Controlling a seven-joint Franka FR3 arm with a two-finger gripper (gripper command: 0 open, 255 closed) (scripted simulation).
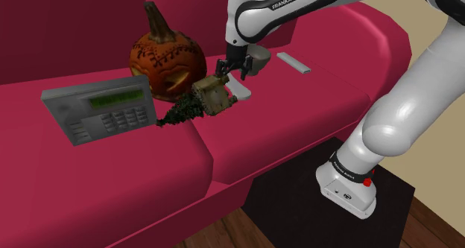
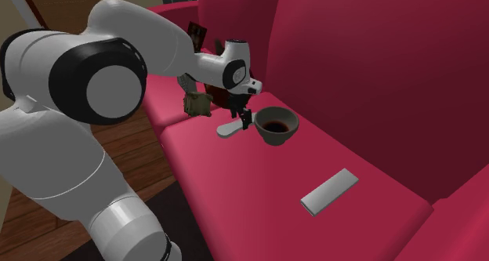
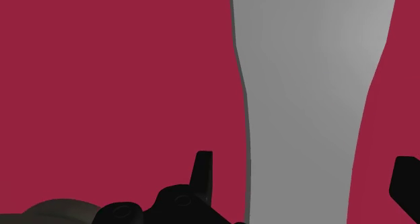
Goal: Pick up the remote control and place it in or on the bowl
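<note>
A pale grey remote control [image 3: 306, 88] lies flat on the red sofa seat [image 2: 258, 189], just beside a dark bowl [image 2: 276, 126]. My black gripper [image 3: 303, 182] is open and close above it. One finger [image 3: 202, 169] stands on each side of the remote's body, and neither touches it. In the shoulder view the gripper [image 1: 233, 71] hangs over the remote [image 1: 242, 92], with the bowl [image 1: 258, 59] right behind it and partly hidden by the arm. In the second exterior view the gripper [image 2: 240, 118] points down at the remote [image 2: 228, 130].
A second flat grey slab [image 2: 329, 191] lies farther along the seat, past the bowl. A carved pumpkin [image 1: 165, 56], an olive lumpy object [image 1: 212, 94], a dark green sprig [image 1: 182, 109] and a grey keypad panel [image 1: 100, 111] crowd the other side.
</note>
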